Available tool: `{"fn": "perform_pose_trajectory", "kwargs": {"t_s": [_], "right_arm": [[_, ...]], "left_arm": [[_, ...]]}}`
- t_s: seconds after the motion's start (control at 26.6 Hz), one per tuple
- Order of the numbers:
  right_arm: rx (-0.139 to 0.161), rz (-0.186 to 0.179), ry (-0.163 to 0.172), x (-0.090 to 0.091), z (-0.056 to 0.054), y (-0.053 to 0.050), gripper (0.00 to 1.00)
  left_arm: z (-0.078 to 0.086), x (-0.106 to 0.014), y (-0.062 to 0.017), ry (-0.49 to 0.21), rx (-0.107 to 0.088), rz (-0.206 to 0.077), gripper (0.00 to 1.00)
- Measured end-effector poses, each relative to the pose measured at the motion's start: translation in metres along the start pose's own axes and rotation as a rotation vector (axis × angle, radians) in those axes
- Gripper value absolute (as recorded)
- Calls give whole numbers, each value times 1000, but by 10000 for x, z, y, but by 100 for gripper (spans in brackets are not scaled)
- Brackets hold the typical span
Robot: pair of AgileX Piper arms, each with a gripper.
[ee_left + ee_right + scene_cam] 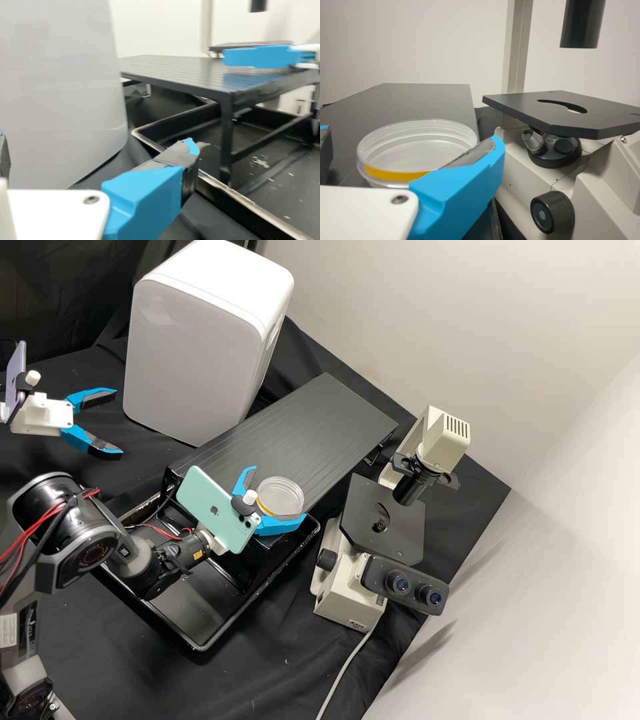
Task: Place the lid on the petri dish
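A clear round petri dish [280, 496] with a yellow band low on its wall sits between the blue fingers of my right gripper [272, 501], which is open around it. The dish rests on the near corner of the black raised platform [300, 430], beside the microscope stage. In the right wrist view the dish [415, 150] lies against the blue finger [465, 172]; whether a lid is on it I cannot tell. My left gripper [115, 423] is open and holds nothing, far left of the platform, beside the white box [207, 340]. Its own view shows one blue finger [165, 175] near the tray rim.
A black tray [200, 633] lies under the platform's near end. The microscope [373, 560] stands to the right, its black stage [560, 112] close to the dish. The white box [55, 90] stands just beside the left gripper. The right gripper's finger [260, 55] shows above the platform.
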Motion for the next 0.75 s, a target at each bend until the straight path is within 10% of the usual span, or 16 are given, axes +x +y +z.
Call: {"fn": "perform_pose_trajectory", "kwargs": {"t_s": [0.41,0.75], "right_arm": [[-84,35,6,-426,-109,-87,100],[-11,31,23,-747,-159,-76,100]], "left_arm": [[13,-39,146,58,-18,72,100],[13,-40,148,58,-18,73,100]]}}
